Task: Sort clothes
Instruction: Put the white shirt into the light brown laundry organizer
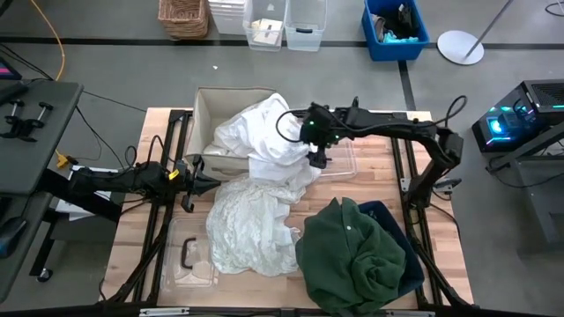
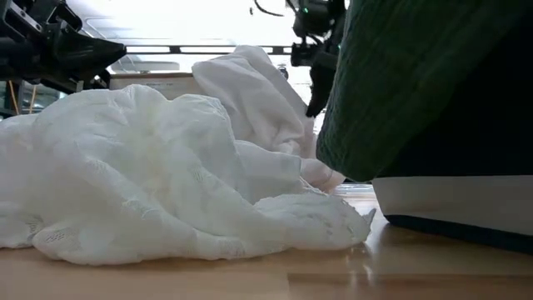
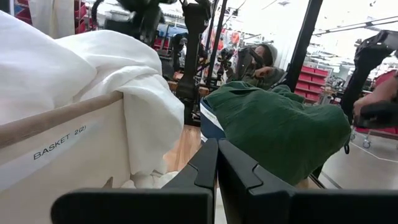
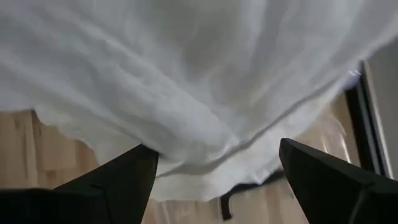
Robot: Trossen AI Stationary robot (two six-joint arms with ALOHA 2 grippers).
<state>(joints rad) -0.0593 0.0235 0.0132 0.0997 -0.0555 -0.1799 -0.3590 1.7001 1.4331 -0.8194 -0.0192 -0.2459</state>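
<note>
A white garment (image 1: 260,132) is draped over the rim of a beige basket (image 1: 216,110) and hangs down onto the table. A second thin white fabric piece (image 1: 251,229) lies crumpled on the table in front of it. A dark green buttoned shirt (image 1: 352,255) lies heaped in a dark blue bin (image 1: 397,231) at the near right. My right gripper (image 1: 317,161) is open above the draped white garment's right edge; in the right wrist view the white cloth (image 4: 199,81) lies beyond the spread fingers (image 4: 217,155). My left gripper (image 1: 211,182) is shut and empty beside the basket's near corner.
A clear plastic lid with a dark handle (image 1: 189,255) lies at the table's near left. Another clear lid (image 1: 342,163) lies under my right gripper. The basket wall (image 3: 68,149) stands close to my left gripper (image 3: 217,144). Bins stand on the floor beyond the far edge.
</note>
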